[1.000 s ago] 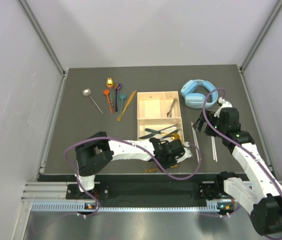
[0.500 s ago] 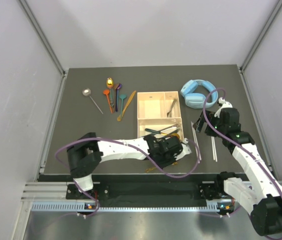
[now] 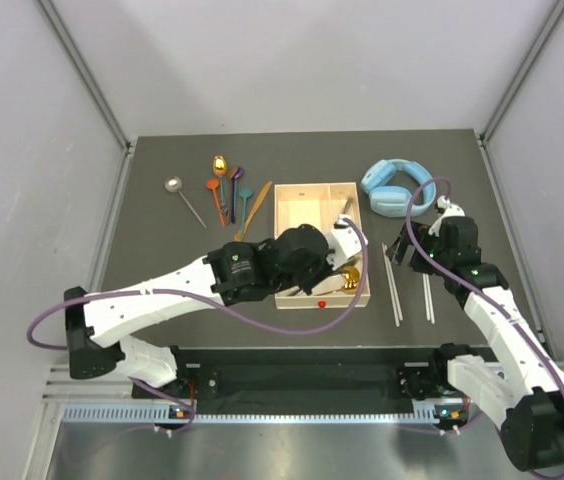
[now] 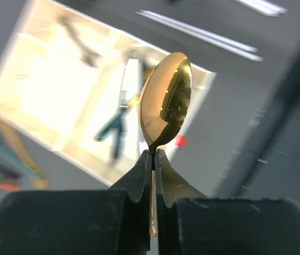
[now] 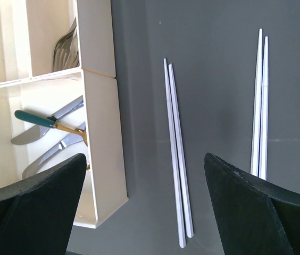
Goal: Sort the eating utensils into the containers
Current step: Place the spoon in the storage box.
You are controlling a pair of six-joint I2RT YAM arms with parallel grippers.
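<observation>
My left gripper (image 4: 153, 154) is shut on the handle of a shiny gold spoon (image 4: 166, 103) and holds it bowl-up above the near part of the cream tray (image 4: 49, 90). From above, the gripper (image 3: 334, 268) hangs over the tray (image 3: 278, 215), whose near section holds knives and a teal-handled gold utensil, with forks in the small far section. My right gripper (image 5: 143, 159) is open and empty, above the table between the tray wall (image 5: 105, 133) and a pair of pale chopsticks (image 5: 175, 154). A second chopstick pair (image 5: 260, 106) lies further right. Several spoons (image 3: 224, 188) and a wooden knife (image 3: 253, 210) lie left of the tray.
Light-blue headphones (image 3: 394, 188) lie right of the tray's far end. A silver spoon (image 3: 184, 198) lies at the far left. A red dot (image 3: 322, 303) marks the tray's near rim. The left arm stretches across the near left of the table.
My left arm has risen from the table just in front of the tray to above it, carrying the gold spoon. The right arm has not moved.
</observation>
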